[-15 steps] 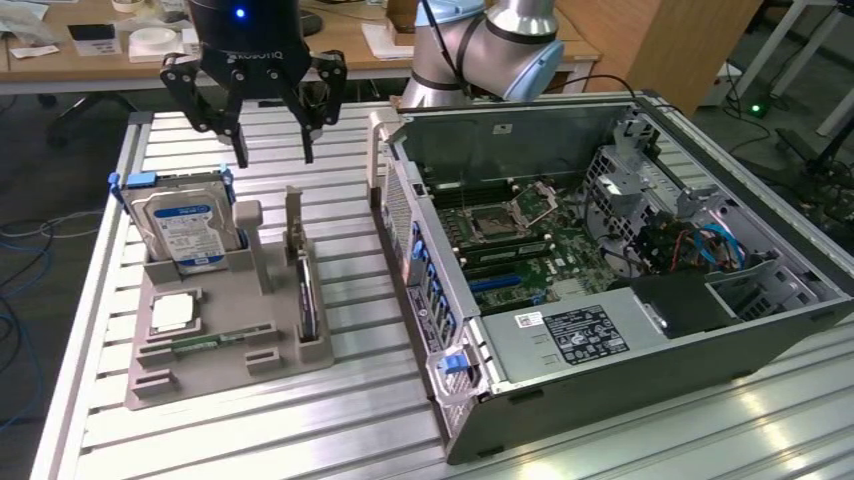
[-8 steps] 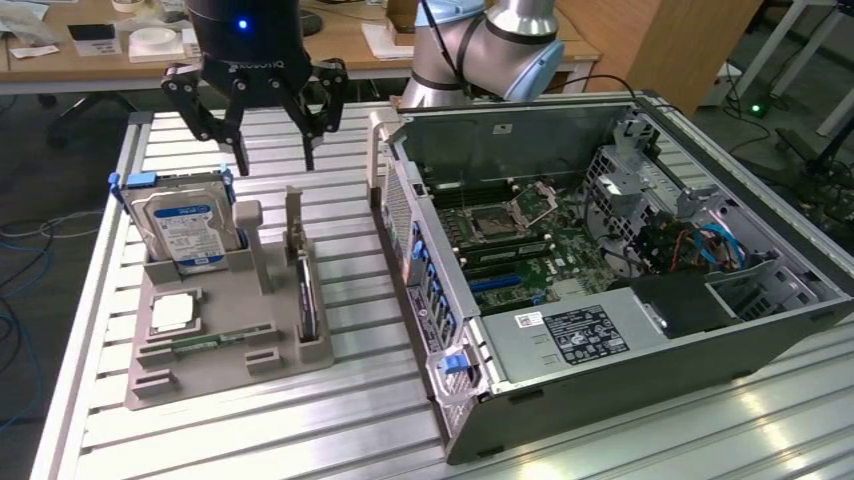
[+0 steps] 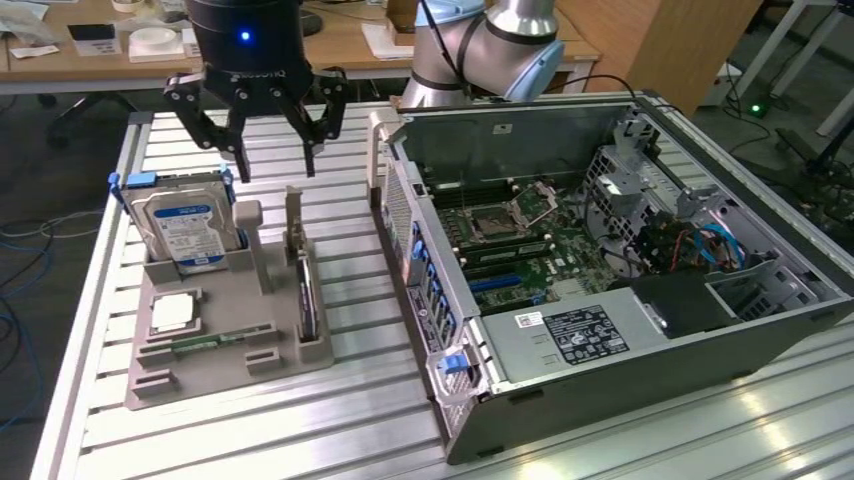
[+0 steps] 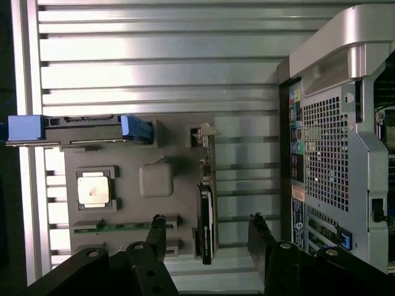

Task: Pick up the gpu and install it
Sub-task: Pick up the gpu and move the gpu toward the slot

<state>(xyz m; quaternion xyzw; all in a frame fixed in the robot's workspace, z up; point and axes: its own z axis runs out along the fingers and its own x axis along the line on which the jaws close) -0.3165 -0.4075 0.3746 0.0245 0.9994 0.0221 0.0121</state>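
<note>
2 fingers (image 4: 155, 234) of the gripper (image 4: 207, 217) stand wide apart, empty, above the gpu (image 4: 206, 237).

1 gpu (image 3: 306, 300), 1 hard drive (image 3: 187, 230), 1 processor (image 3: 174, 313), 1 case (image 3: 514, 135).

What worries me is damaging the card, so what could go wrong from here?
1. The gpu stands on edge in a narrow slot of the grey holder; the open gripper could clamp it askew.
2. A finger may hit the holder's upright post beside the card.
3. The computer case wall stands close, so a lifted card could knock it.
</note>
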